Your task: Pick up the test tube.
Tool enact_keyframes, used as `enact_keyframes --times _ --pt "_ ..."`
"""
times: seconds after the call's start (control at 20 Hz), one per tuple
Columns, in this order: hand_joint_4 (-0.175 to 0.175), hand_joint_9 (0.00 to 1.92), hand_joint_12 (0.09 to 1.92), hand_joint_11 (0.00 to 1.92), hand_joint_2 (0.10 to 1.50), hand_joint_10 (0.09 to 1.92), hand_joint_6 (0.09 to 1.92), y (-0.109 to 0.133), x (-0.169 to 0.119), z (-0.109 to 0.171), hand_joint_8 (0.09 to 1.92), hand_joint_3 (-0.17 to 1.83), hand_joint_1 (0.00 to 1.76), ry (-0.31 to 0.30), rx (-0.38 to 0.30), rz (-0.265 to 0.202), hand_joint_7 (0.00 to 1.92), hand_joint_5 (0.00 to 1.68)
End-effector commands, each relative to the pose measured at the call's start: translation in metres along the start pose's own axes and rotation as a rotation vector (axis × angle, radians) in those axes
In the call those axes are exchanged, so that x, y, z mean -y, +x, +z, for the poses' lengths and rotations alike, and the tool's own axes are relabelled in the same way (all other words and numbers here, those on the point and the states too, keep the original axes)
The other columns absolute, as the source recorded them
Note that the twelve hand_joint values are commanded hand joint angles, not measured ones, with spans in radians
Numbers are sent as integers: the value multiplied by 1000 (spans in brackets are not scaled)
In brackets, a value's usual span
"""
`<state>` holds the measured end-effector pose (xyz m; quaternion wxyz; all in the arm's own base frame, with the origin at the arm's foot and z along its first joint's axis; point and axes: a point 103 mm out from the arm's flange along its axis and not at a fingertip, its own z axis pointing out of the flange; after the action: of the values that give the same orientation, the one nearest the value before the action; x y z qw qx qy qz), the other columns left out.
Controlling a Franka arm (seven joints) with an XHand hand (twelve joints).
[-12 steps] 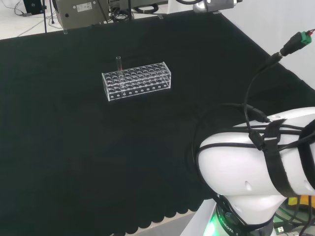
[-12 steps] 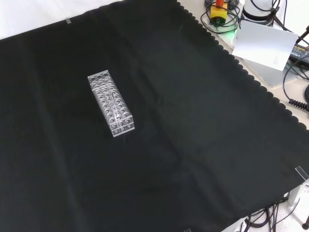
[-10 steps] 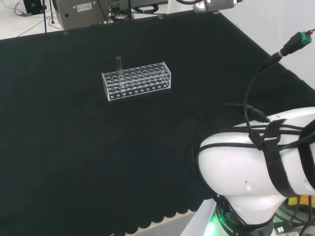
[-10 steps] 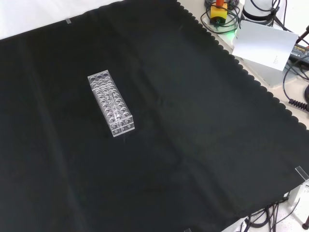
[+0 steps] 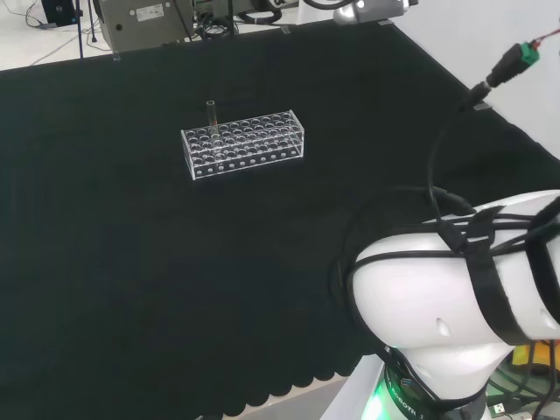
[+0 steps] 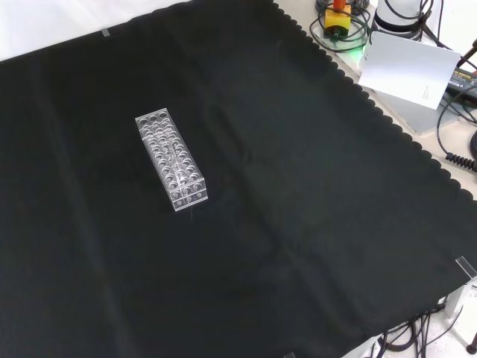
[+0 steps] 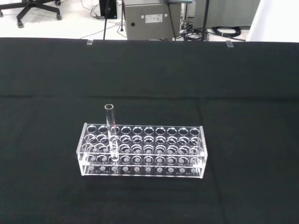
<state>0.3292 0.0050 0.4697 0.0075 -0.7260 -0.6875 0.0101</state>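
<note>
1. a clear test tube stands upright in a clear rack, near one end of it, on the black-clothed counter.
2. i cannot tell how my robot hand is set.
3. the tube looks light, slippery and fragile; i judge its bare upper part, above the rack, is the place to pinch.

Beyond the far edge of the black cloth, a pale floor carries a grey metal cabinet, tangled cables and an office chair's wheeled base.
</note>
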Motion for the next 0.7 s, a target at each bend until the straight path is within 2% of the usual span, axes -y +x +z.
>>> enact_keyframes --times 0.05,0.35,0.5,0.7 --pt "-58 0 1470 0 870 765 87 7 -34 15 582 325 528 31 -34 -35 0 144" --pt "-66 2 1531 0 883 901 87 9 -79 42 725 299 548 106 -49 -80 17 184" --pt "-70 12 1543 0 886 928 87 13 -103 57 760 296 559 154 -54 -93 47 203" --pt "-75 31 1552 0 888 941 87 18 -130 77 779 296 566 189 -65 -111 73 222"
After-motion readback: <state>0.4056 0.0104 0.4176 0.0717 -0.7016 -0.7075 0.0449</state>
